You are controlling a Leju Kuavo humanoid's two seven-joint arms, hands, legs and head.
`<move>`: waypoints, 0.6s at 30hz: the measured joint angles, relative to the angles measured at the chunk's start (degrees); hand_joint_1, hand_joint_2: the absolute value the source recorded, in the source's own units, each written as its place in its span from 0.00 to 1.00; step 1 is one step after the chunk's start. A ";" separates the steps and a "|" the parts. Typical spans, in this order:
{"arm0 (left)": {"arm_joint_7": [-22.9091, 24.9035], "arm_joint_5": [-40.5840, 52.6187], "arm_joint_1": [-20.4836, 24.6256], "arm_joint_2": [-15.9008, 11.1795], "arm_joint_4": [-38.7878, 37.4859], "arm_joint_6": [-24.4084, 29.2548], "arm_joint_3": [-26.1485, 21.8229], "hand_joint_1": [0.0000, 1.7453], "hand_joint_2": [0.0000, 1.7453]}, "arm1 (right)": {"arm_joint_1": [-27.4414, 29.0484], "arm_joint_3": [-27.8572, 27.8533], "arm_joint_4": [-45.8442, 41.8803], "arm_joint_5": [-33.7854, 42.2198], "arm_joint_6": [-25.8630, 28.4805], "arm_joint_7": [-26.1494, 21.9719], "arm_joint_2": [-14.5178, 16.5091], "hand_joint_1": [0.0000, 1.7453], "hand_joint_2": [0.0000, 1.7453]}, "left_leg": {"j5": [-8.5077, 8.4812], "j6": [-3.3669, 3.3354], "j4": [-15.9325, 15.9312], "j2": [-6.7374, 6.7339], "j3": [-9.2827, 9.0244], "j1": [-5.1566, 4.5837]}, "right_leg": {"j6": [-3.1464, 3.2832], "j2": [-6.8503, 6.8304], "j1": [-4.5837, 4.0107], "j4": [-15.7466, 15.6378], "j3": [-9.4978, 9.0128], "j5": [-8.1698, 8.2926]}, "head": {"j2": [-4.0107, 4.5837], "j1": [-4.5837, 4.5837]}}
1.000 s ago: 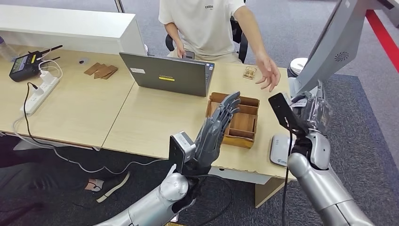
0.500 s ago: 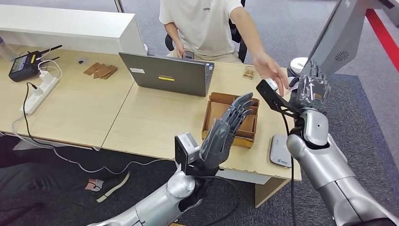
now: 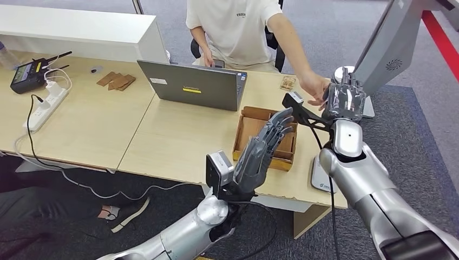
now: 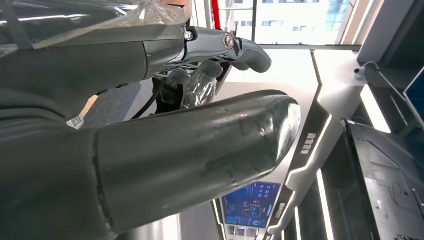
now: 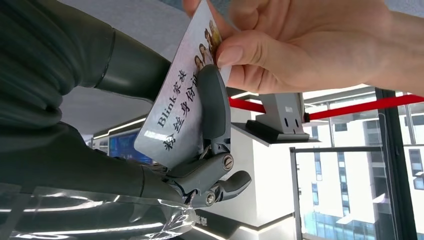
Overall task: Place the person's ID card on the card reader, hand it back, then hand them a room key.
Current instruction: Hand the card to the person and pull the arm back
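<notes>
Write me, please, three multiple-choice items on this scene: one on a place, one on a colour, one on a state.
1. Where is the tray?
A. Right of the laptop
B. On the floor
C. On the laptop

2. What colour is the person's shirt?
A. Red
B. Cream
C. Black

3. What is the card's state?
A. Flat on the table
B. Held by both the right hand and the person's hand
C. In the tray

Answers: 1 A, it sits beside the laptop; 2 B, a pale top; 3 B, the wrist view shows both gripping it.

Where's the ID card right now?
The ID card is up at the robot's right hand, over the desk's far right corner, pinched there while the person's hand also grips its other end.
</notes>
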State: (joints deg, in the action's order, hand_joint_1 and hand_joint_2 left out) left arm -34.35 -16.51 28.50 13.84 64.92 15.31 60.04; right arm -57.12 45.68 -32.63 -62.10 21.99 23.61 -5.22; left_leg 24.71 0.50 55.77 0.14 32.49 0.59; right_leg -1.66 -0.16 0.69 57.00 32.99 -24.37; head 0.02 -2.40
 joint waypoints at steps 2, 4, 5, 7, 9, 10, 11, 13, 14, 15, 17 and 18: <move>0.07 -0.07 0.00 0.00 -0.05 0.32 0.02 0.00 0.00 | -0.09 0.27 0.79 -0.02 -0.10 0.00 0.40 1.00 1.00 | 0.00 0.00 0.00 0.00 0.00 0.00 | 0.00 0.00 0.00 0.00 0.00 0.00 | 0.00 0.00; 0.27 -0.10 0.00 0.00 -0.05 0.57 0.03 0.00 0.00 | -0.13 0.54 1.43 -0.04 -0.21 0.04 0.70 1.00 1.00 | 0.00 0.00 0.00 0.00 0.01 0.00 | 0.00 0.00 0.00 0.00 0.01 0.00 | 0.00 -0.01; 0.39 -0.10 0.00 0.00 -0.05 0.63 0.04 0.00 0.00 | -0.14 0.68 1.68 -0.04 -0.22 0.08 0.80 0.76 1.00 | 0.00 0.00 0.00 0.00 0.01 0.00 | 0.00 -0.01 0.00 0.00 0.01 -0.01 | 0.00 -0.01; 0.58 -0.10 -0.01 0.00 -0.04 0.64 0.06 0.00 0.00 | -0.15 0.98 2.05 0.00 -0.20 0.20 0.91 0.26 1.00 | 0.00 0.00 0.00 0.00 0.02 0.00 | -0.01 -0.01 0.00 0.00 0.01 -0.02 | 0.00 -0.01; 0.84 -0.10 -0.01 0.00 -0.03 0.64 0.07 0.00 0.00 | -0.15 1.25 2.41 0.09 -0.10 0.32 1.01 0.00 1.00 | 0.00 0.00 0.00 0.00 0.02 0.00 | -0.01 -0.02 0.00 0.00 0.01 -0.02 | 0.00 0.00; 0.97 -0.10 -0.02 0.00 -0.03 0.64 0.08 0.00 0.00 | -0.16 1.34 2.59 0.18 0.01 0.40 1.04 0.00 1.00 | 0.01 0.00 0.00 0.00 0.02 0.00 | -0.01 -0.01 0.00 0.00 0.02 -0.02 | 0.00 -0.01; 1.08 -0.10 -0.02 0.00 -0.03 0.65 0.08 0.00 0.00 | -0.16 1.41 2.75 0.31 0.25 0.46 1.05 0.00 1.00 | 0.01 0.00 0.00 0.00 0.02 0.00 | -0.01 -0.01 0.00 0.00 0.02 -0.02 | 0.00 -0.01; 1.21 -0.08 -0.02 0.00 -0.03 0.66 0.09 0.00 0.00 | -0.18 1.46 2.96 0.85 1.22 0.55 1.05 0.00 1.00 | 0.01 0.00 0.00 0.00 0.01 0.00 | -0.01 0.00 0.00 0.00 0.02 -0.02 | 0.00 -0.01; 1.26 -0.03 -0.03 0.00 -0.03 0.67 0.09 0.00 0.00 | -0.19 1.46 3.00 1.24 1.91 0.53 1.04 0.00 1.00 | 0.01 0.00 0.00 0.00 0.01 0.00 | -0.01 0.00 0.00 0.00 0.02 -0.02 | 0.00 -0.01; 1.27 0.02 -0.03 0.00 -0.03 0.68 0.09 0.00 0.00 | -0.21 1.45 3.00 1.66 2.58 0.46 1.03 0.00 1.00 | 0.01 0.00 0.00 0.00 0.01 0.00 | -0.01 0.00 0.00 0.00 0.02 -0.02 | 0.00 -0.01; 1.33 0.15 -0.05 0.00 -0.03 0.70 0.09 0.00 0.00 | -0.28 1.42 2.99 2.51 3.73 0.17 1.01 0.00 1.00 | 0.01 0.00 0.00 0.00 0.00 0.00 | -0.01 0.00 0.00 0.00 0.02 -0.01 | 0.00 -0.01; 1.38 0.21 -0.06 0.00 -0.03 0.72 0.09 0.00 0.00 | -0.32 1.39 2.98 3.01 4.25 0.00 0.99 0.00 1.00 | 0.01 0.00 0.00 0.00 0.00 0.00 | -0.01 0.00 0.00 0.00 0.02 -0.01 | 0.00 -0.01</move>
State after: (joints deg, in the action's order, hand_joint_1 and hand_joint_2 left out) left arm -32.97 -16.29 28.44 13.84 64.89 16.03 60.13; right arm -57.44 47.06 -29.64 -59.09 26.24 23.60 -4.23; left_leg 24.71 0.50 55.77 0.13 32.49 0.59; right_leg -1.67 -0.15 0.70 57.00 33.00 -24.38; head 0.02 -2.41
